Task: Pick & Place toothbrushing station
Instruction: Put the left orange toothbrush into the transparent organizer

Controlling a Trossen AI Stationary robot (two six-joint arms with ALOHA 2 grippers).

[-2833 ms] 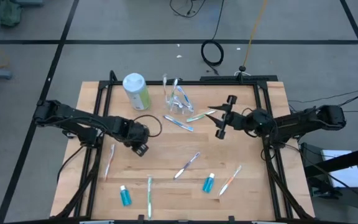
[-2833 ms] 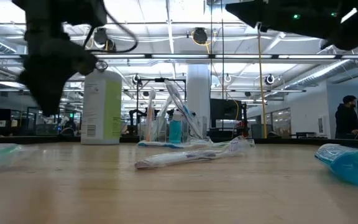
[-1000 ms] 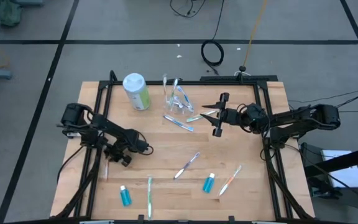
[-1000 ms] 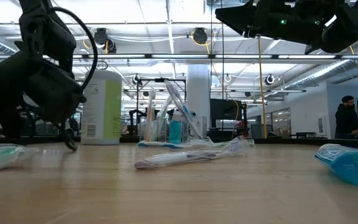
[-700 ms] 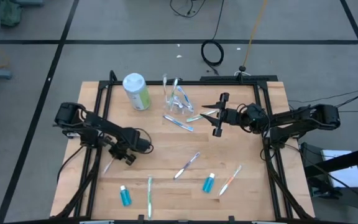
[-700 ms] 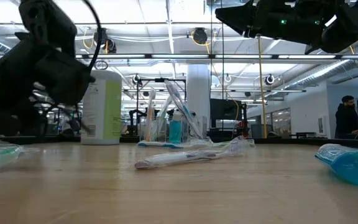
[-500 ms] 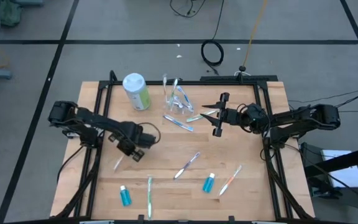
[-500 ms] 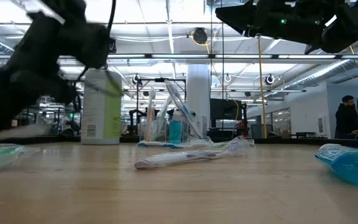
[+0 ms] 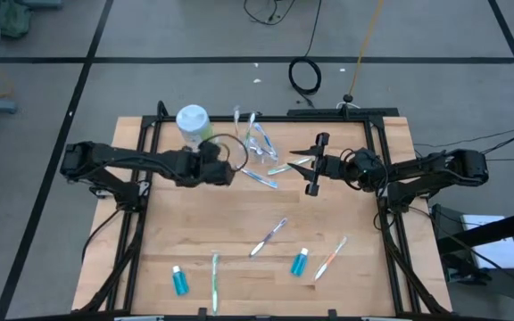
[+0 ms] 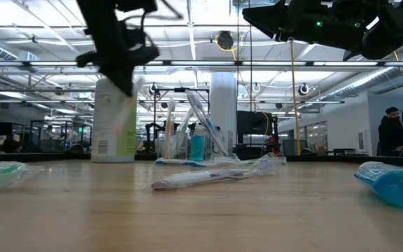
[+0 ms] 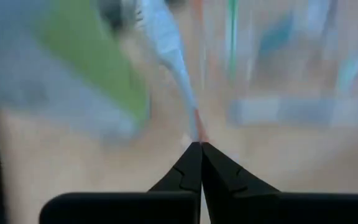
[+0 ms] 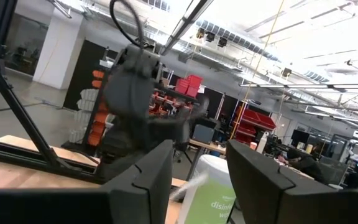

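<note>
My left gripper (image 9: pixel 225 171) is above the table between the green-and-white bottle (image 9: pixel 194 130) and the clear cup (image 9: pixel 255 143), shut on a thin toothbrush (image 11: pixel 178 74) with a pink-orange handle. The cup stands at the far middle with several toothbrushes and a blue tube (image 10: pixel 197 147) in it. My right gripper (image 9: pixel 314 166) hovers to the right of the cup, open and empty. Other toothbrushes (image 9: pixel 268 236) and two blue white-capped tubes (image 9: pixel 179 280) lie on the table. My left gripper pinches the toothbrush's pink-orange handle (image 11: pixel 197 129) between its two fingertips. The brush sticks out past the fingertips, along the fingers, lifted clear of the table. It is blurred in the left wrist view, so which end it holds cannot be told.
The green-and-white bottle (image 10: pixel 114 119) stands just behind my left gripper. Loose toothbrushes lie near the cup (image 9: pixel 257 176), at the near edge (image 9: pixel 214 281) and near right (image 9: pixel 330 257), with a tube (image 9: pixel 300 262) beside that one. A black frame (image 9: pixel 150 134) borders the table.
My left gripper has picked a toothbrush off the table's left side, lifted it clear, and swung fast toward the far edge and right, ending between the bottle and the cup. My right arm has kept still.
</note>
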